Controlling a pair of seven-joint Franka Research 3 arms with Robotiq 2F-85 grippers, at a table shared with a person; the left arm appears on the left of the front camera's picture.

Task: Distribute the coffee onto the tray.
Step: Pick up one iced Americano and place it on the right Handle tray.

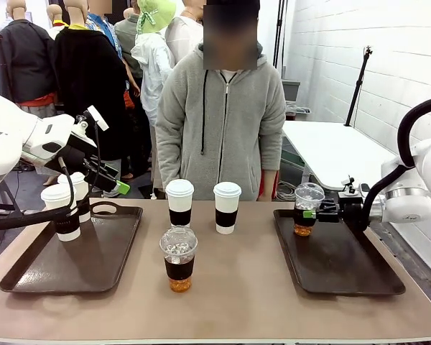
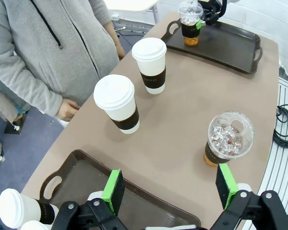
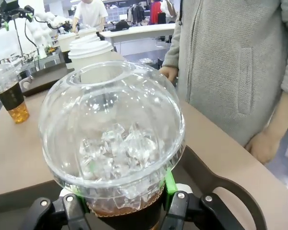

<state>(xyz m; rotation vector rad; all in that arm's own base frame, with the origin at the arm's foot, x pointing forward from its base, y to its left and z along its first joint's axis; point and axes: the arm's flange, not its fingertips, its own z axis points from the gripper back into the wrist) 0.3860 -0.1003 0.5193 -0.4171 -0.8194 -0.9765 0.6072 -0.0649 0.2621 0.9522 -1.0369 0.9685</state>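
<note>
Our right gripper [image 1: 313, 213] pinches an iced cup [image 1: 308, 201] by its dark sleeve, below the dome lid. We judge that this grip keeps the cup upright and spares the thin plastic. The cup is at the far left corner of the right tray [image 1: 352, 269], by the handle; we cannot tell whether its base touches the tray. We judge that using this corner leaves the rest of the tray free for more cups.

Our left gripper [image 2: 170, 191] hangs spread and empty above the left tray [image 1: 93, 262], where two white cups [image 1: 61, 208] stand close together at the far left corner. Between the trays, on the table [image 1: 251, 302], two other white cups [image 1: 179, 201] stand side by side near the person [image 1: 223, 115]. A second iced cup [image 1: 178, 257] stands alone, nearer to us. As we read it, those three remain to be distributed, and the left gripper faces them, well set for the next pick.
</note>
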